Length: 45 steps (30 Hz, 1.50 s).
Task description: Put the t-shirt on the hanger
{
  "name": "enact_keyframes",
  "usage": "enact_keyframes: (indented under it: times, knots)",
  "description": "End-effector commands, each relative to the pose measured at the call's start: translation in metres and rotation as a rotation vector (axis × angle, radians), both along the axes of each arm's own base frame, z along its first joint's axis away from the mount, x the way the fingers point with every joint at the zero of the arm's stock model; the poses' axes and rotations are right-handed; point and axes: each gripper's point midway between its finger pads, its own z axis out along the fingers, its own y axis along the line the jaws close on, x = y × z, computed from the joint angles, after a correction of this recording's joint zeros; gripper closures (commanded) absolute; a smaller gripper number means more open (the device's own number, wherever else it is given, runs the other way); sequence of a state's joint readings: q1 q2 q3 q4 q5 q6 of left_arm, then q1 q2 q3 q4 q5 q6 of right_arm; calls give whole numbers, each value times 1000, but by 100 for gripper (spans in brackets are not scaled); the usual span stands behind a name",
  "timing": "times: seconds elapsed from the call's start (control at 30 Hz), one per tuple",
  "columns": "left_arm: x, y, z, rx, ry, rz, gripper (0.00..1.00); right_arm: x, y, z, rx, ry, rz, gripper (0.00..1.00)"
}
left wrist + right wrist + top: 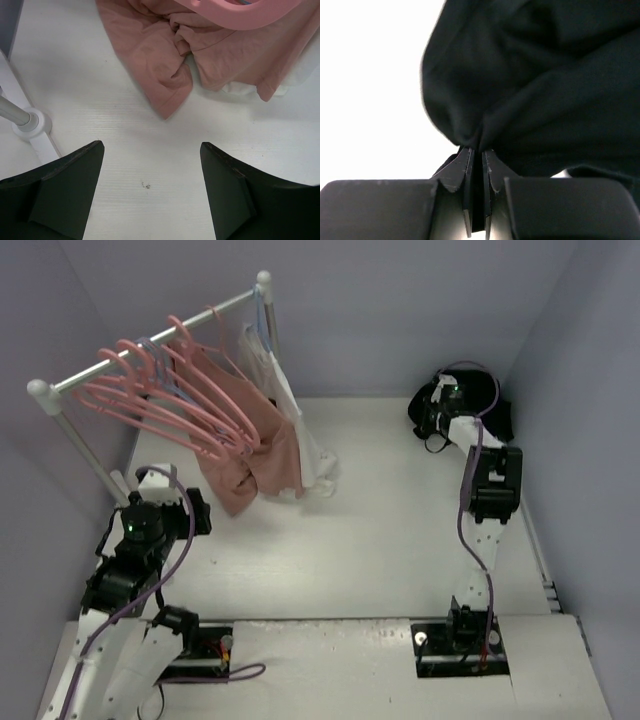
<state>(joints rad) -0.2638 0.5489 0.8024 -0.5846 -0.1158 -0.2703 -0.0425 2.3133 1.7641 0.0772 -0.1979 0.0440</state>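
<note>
The black t-shirt [495, 408] lies bunched in the far right corner of the table; it fills the right wrist view [545, 85]. My right gripper [477, 149] is shut on a fold of its fabric; from above it sits at the shirt's left side [436, 412]. Several pink hangers [160, 400] hang on the white rail at the far left; a pink hanger edge [240, 12] shows at the top of the left wrist view. My left gripper [151, 150] is open and empty above the bare table, near the rack's base; from above it is at the left [150, 502].
A dusty-pink garment [250, 445] and a white garment [300, 430] hang from the rail [150, 345] and droop onto the table; the pink one shows in the left wrist view [200, 50]. The rack's foot [32, 125] stands just left of my left gripper. Purple walls enclose the table.
</note>
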Motion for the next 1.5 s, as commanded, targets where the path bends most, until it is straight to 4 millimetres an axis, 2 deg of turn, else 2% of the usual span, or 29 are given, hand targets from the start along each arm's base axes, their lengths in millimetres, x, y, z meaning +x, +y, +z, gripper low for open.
enact_keyframes:
  times: [0.0, 0.03, 0.1, 0.17, 0.23, 0.37, 0.43, 0.5, 0.53, 0.57, 0.63, 0.67, 0.73, 0.8, 0.83, 0.9, 1.0, 1.03, 1.13, 1.17, 1.23, 1.27, 1.3, 1.37, 1.47]
  knots:
    - [4, -2, 31, -31, -119, -7, 27, -20, 75, 227, 26, -367, 205, 100]
    - [2, -2, 33, -36, -128, -8, 27, -30, 86, 264, 24, -434, 246, 100]
    - [0, -2, 37, -44, -146, -8, 27, -62, 104, 342, 37, -561, 310, 100]
    - [-2, -2, 40, -47, -159, -8, 27, -90, 122, 391, 76, -649, 362, 100]
    - [-4, 0, 43, -50, -170, -5, 27, -131, 146, 444, 137, -747, 457, 100]
    - [-6, 0, 48, -57, -190, -5, 27, -212, 170, 520, 236, -894, 616, 100]
    - [-7, 0, 50, -59, -195, -7, 27, -234, 174, 535, 254, -926, 658, 100]
    - [-9, 0, 52, -64, -206, -8, 27, -276, 171, 558, 248, -995, 687, 100]
    - [-8, 0, 52, -64, -207, -7, 27, -291, 166, 557, 235, -1006, 675, 100]
    - [-8, 0, 52, -63, -205, -7, 27, -294, 159, 551, 221, -1004, 637, 100]
    - [-8, -1, 52, -65, -203, -12, 27, -301, 153, 516, 206, -946, 606, 100]
    - [-8, -1, 52, -66, -202, -16, 27, -301, 151, 513, 202, -942, 595, 100]
    - [-7, -4, 51, -70, -197, -28, 27, -297, 148, 440, 210, -803, 561, 100]
    - [-7, -6, 50, -75, -193, -36, 27, -298, 141, 378, 215, -688, 505, 100]
    - [-8, -7, 50, -79, -190, -40, 27, -294, 138, 332, 225, -588, 466, 100]
    - [-10, -13, 51, -101, -186, -67, 27, -306, 121, 280, 238, -501, 340, 100]
    - [-14, -18, 49, -141, -174, -84, 27, -322, 82, 199, 224, -352, 66, 100]
    - [-14, -20, 49, -159, -167, -83, 27, -329, 67, 186, 217, -332, -39, 100]
    - [-13, -33, 45, -224, -135, -115, 27, -346, 34, 165, 195, -298, -253, 93]
    - [-12, -35, 43, -245, -123, -115, 27, -348, 32, 164, 206, -292, -286, 89]
    - [-7, -40, 38, -260, -84, -119, 27, -344, 27, 166, 202, -276, -334, 63]
    - [-5, -42, 39, -264, -77, -124, 27, -342, 29, 167, 200, -266, -330, 38]
    - [-5, -45, 39, -268, -70, -134, 27, -336, 32, 169, 180, -264, -299, 28]
    - [-1, -49, 39, -268, -51, -149, 27, -326, 48, 175, 177, -264, -186, 24]
    - [3, -52, 37, -256, -30, -167, 27, -311, 78, 194, 231, -314, -16, 25]
